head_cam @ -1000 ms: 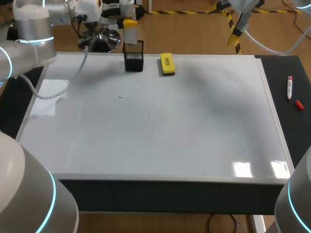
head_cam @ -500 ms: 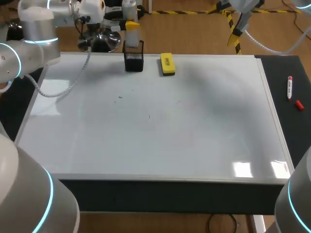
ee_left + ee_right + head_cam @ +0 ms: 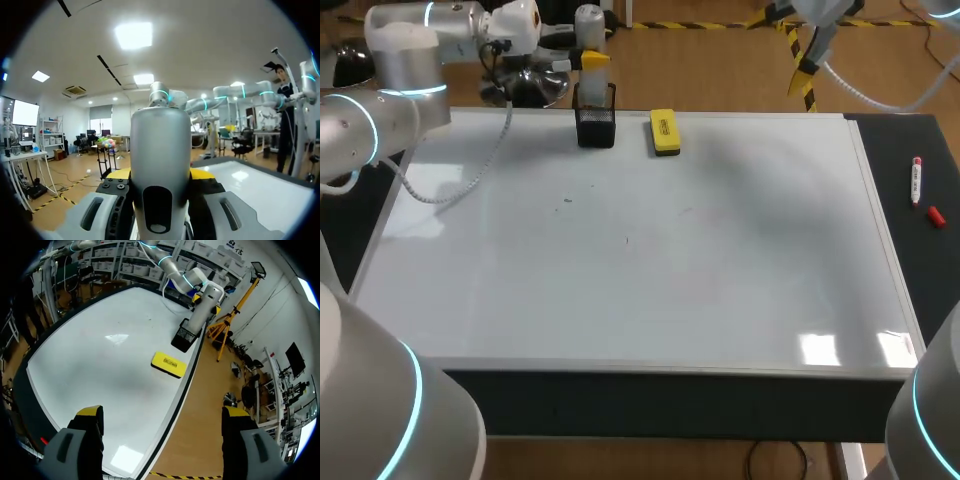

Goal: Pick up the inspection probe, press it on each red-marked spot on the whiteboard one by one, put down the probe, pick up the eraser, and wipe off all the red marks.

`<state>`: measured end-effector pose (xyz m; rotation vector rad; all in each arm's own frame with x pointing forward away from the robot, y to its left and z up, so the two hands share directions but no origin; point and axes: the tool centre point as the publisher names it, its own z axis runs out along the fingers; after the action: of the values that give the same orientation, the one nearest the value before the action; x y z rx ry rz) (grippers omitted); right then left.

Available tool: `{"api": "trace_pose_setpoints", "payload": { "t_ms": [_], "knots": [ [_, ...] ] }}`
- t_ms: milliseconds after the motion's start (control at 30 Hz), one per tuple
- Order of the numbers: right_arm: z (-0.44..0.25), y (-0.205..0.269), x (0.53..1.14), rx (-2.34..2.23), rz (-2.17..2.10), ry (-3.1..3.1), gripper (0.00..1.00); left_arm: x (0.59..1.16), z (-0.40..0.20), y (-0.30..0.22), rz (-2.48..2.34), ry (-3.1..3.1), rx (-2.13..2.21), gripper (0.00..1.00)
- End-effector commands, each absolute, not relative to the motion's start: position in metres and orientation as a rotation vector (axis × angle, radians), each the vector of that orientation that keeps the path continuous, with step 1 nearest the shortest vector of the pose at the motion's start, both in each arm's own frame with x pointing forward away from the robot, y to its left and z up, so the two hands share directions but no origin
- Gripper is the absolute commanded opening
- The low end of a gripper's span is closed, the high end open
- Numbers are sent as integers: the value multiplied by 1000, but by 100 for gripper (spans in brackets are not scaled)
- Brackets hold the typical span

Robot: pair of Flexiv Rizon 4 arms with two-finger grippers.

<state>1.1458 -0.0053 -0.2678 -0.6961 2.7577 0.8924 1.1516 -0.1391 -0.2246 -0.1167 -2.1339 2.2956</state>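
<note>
My left gripper [image 3: 590, 60] is at the whiteboard's far edge, shut on the upright grey probe [image 3: 588, 20], directly above the black mesh holder [image 3: 595, 118]. In the left wrist view the probe [image 3: 160, 155] fills the gap between the yellow tips of that gripper [image 3: 161, 175]. The yellow eraser [image 3: 665, 132] lies on the whiteboard [image 3: 650, 270] just right of the holder. My right gripper [image 3: 162, 417] hangs high over the board's far right side, open wide and empty, looking down on the eraser [image 3: 169, 364], the holder [image 3: 184, 337] and the probe [image 3: 204, 305]. I see no red marks on the board, only faint dark specks.
A red marker [image 3: 917, 181] and its red cap [image 3: 936, 215] lie on the dark strip right of the board. The board's raised frame [image 3: 670, 367] runs along the near edge.
My left arm has come down a little, still holding the probe over the holder. The right arm has stayed put.
</note>
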Motion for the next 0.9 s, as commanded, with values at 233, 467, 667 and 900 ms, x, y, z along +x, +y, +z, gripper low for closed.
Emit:
{"api": "trace_pose_setpoints", "payload": {
  "t_ms": [233,467,667,900],
  "knots": [
    [-267,-5,1146,-700,887,2761,100,1163,-247,-138,2294,-2085,-114,0],
    [-267,-5,1146,-700,887,2761,100,1163,-262,-138,2291,-2078,-88,0],
    [-267,-5,1146,-700,887,2761,100,1163,-272,-137,2284,-2079,-73,0],
    [-267,-5,1146,-700,887,2761,100,1162,-281,-137,2280,-2078,-63,0]
  ]
}}
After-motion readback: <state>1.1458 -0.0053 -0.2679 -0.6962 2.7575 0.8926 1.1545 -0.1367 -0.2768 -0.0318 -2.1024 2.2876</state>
